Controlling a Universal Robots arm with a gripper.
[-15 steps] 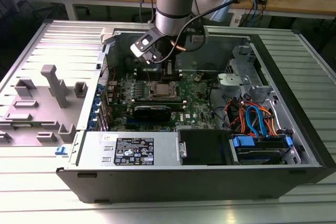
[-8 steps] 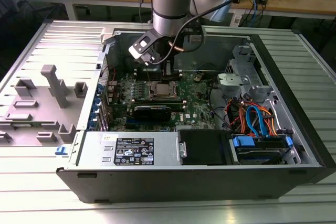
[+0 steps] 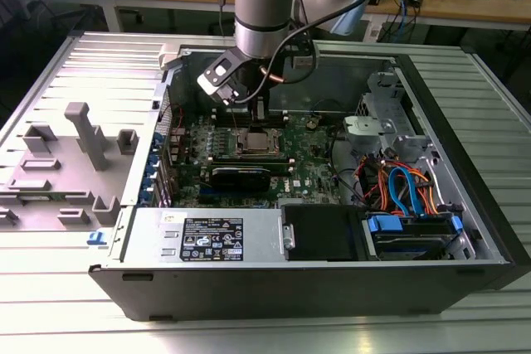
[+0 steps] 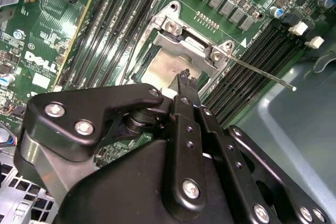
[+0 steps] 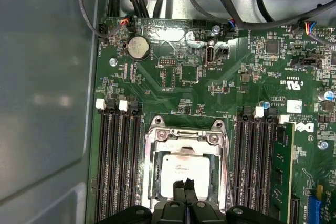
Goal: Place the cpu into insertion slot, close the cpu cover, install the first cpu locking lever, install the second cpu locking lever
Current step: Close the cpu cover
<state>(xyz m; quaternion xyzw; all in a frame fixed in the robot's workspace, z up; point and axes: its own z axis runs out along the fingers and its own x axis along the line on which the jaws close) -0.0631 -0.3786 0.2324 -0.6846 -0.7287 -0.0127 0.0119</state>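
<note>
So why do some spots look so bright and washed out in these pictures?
First wrist view: light glares white off the circuit board and the cpu. Exterior view: the ribbed tabletop on its left is washed pale. Second wrist view: the gripper looms dark.

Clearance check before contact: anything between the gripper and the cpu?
Nothing visible. In the first wrist view the gripper sits directly over the cpu, which lies in the insertion slot; no cable or part crosses between them.
</note>
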